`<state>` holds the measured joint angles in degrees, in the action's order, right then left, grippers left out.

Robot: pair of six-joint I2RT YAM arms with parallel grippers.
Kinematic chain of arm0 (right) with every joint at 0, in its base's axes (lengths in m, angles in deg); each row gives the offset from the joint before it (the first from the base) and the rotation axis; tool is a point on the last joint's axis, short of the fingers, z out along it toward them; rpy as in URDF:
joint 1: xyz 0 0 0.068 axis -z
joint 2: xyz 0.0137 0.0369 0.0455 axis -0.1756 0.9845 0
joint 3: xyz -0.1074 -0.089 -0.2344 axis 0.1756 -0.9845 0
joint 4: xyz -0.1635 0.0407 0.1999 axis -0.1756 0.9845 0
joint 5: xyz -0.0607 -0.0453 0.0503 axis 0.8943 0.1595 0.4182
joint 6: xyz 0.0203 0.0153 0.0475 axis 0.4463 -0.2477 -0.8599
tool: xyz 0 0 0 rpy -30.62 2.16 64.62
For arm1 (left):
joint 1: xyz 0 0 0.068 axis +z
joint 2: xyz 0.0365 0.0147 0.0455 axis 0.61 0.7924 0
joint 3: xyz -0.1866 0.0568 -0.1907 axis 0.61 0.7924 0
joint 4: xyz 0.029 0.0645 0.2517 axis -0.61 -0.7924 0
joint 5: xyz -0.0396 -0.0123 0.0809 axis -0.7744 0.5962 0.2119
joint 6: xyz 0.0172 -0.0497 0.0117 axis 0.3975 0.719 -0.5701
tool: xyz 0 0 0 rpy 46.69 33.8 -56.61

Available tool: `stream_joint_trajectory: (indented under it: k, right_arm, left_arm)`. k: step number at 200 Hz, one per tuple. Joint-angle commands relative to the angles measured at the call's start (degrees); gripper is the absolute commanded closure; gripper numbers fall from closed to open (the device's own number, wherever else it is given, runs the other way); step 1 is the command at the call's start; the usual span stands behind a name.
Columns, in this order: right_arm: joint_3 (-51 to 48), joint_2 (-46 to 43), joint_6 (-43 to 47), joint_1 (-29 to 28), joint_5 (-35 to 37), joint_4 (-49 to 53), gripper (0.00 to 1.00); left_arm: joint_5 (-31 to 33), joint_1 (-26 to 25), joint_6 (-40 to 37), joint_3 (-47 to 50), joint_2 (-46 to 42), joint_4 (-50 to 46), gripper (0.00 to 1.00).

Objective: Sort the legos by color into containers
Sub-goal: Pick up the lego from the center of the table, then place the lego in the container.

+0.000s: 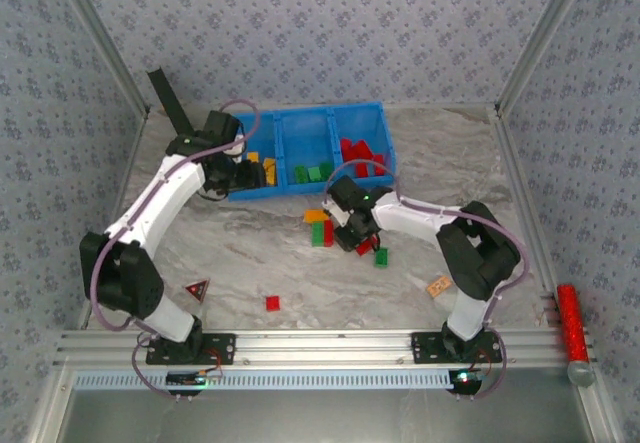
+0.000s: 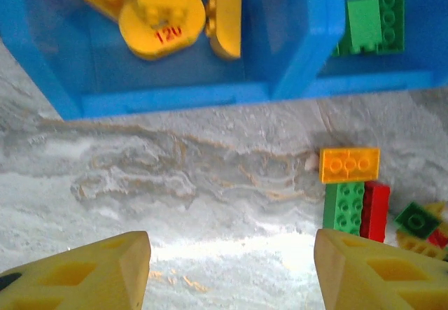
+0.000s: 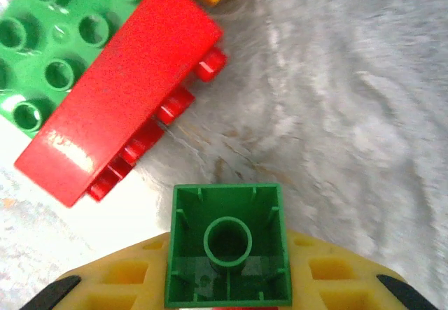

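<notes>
The left tool (image 2: 231, 271) is spread, with bare counter (image 2: 175, 184) ahead up to the bin (image 2: 175, 100) edge. The right tool (image 3: 227, 289) pinches a green brick (image 3: 227, 236); a red brick (image 3: 119, 93) lies just ahead-left.

Marbled tabletop (image 1: 250, 253), patterned grey walls (image 1: 330, 23)

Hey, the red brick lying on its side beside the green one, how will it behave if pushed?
The red brick looks like rigid moulded plastic, so probably stiff and light. Its glossy face suggests it would slide, not roll. Resting on its side, studs sideways, it might tip over.
</notes>
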<state>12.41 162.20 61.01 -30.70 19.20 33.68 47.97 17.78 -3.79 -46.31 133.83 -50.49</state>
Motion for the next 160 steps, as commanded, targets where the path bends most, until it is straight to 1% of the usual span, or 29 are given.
stream_joint_trajectory:
  k: [1,6,10,28,50,93,129,160]
  right_arm:
    - [3.77,-5.31,-0.62,1.08,-1.44,3.76,0.72]
    - [4.21,-5.78,-0.62,1.29,-1.45,4.07,0.72]
    - [6.63,-6.0,-0.63,1.39,-1.53,4.28,0.72]
    - [11.73,-5.91,0.03,1.73,-1.27,4.61,0.72]
    - [18.91,-3.08,1.45,2.48,-1.04,3.16,0.72]
    - [34.73,8.38,4.73,2.93,0.53,1.94,0.71]
    - [46.83,20.04,5.45,3.34,1.97,1.92,0.7]
    - [54.24,27.97,4.77,4.1,3.48,2.26,0.69]
  left_arm:
    - [-0.06,-1.81,1.65,4.15,-4.38,-0.97,0.37]
    - [-0.07,-2.12,1.97,5.33,-5.15,-0.69,0.37]
    - [-0.11,-2.35,2.29,6.21,-5.7,-0.59,0.37]
    - [-0.24,-3.41,3.63,10.01,-8.47,-0.07,0.37]
    - [-0.17,-4.82,6.3,14.51,-12.43,1.15,0.37]
    - [0.55,-8.21,12.24,21.14,-19.35,2.99,0.37]
    - [0.94,-11.98,14.9,23.6,-19.8,2.65,0.36]
    - [1.49,-14.47,16.78,24.36,-19.07,3.12,0.37]
